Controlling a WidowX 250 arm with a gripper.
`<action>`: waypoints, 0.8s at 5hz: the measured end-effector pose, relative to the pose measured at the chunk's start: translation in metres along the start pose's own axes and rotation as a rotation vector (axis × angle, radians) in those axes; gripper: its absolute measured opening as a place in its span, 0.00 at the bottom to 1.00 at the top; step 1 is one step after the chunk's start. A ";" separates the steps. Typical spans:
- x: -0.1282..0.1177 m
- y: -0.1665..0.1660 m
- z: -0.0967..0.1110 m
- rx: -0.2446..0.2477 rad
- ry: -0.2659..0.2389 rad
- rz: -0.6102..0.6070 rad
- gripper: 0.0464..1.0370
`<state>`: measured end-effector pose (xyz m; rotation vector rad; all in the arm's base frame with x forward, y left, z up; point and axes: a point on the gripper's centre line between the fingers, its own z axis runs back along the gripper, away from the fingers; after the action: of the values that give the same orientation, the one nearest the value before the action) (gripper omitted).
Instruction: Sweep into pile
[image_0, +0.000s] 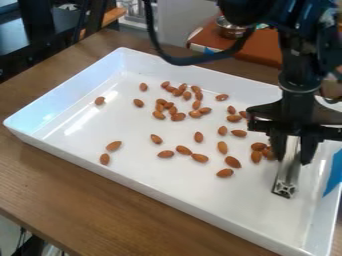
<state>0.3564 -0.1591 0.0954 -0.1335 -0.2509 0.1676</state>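
The black gripper (292, 145) hangs over the right part of the white tray (150, 172), shut on a silver metal bar (287, 172). The bar slants down from between the fingers, its square end low over the tray floor. Brown almonds (200, 158) lie scattered across the tray's middle and back. Several almonds (256, 156) sit just left of the gripper, partly hidden by it. A looser cluster (178, 117) lies at the back centre. Two almonds (113, 146) are at the front left, and a lone almond (99, 100) is at the far left.
Raised walls surround the tray, which stands on a brown wooden table (40, 172). A blue patch (334, 172) shows at the tray's right side. Behind are a metal bowl (231, 28) on a reddish-brown surface and a black cable (184, 61) looping over the tray's back rim.
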 end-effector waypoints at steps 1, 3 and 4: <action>0.000 0.023 0.007 0.007 0.028 0.020 0.28; 0.005 0.081 0.024 -0.015 0.027 0.052 0.28; 0.004 0.105 0.026 -0.006 -0.006 0.038 0.28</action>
<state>0.3382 -0.0525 0.1051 -0.1441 -0.2553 0.2045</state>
